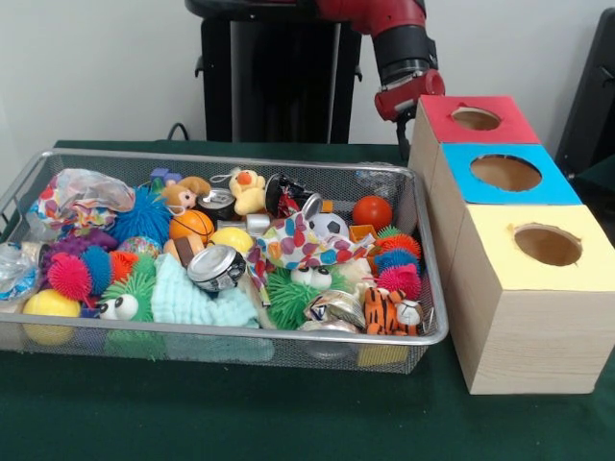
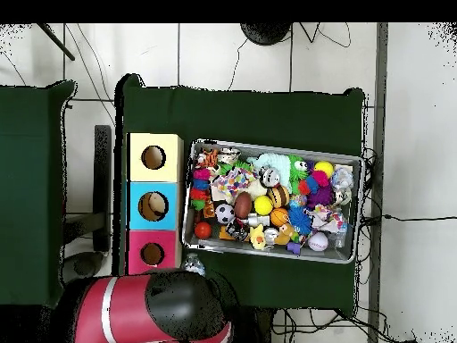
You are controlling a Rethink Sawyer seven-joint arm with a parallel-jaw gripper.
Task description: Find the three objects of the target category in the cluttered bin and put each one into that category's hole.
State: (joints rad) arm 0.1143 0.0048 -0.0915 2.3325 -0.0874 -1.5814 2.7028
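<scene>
Cluttered bin (image 1: 125, 331) heaped full | three holed boxes (image 1: 509, 240) beside, apparently unfed | hand low beside the bin, open | sorting seemingly unstarted

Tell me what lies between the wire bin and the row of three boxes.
A clear plastic bottle near the bin's corner by the red box; otherwise only a narrow strip of bare green tablecloth separates the wire bin from the boxes.
</scene>
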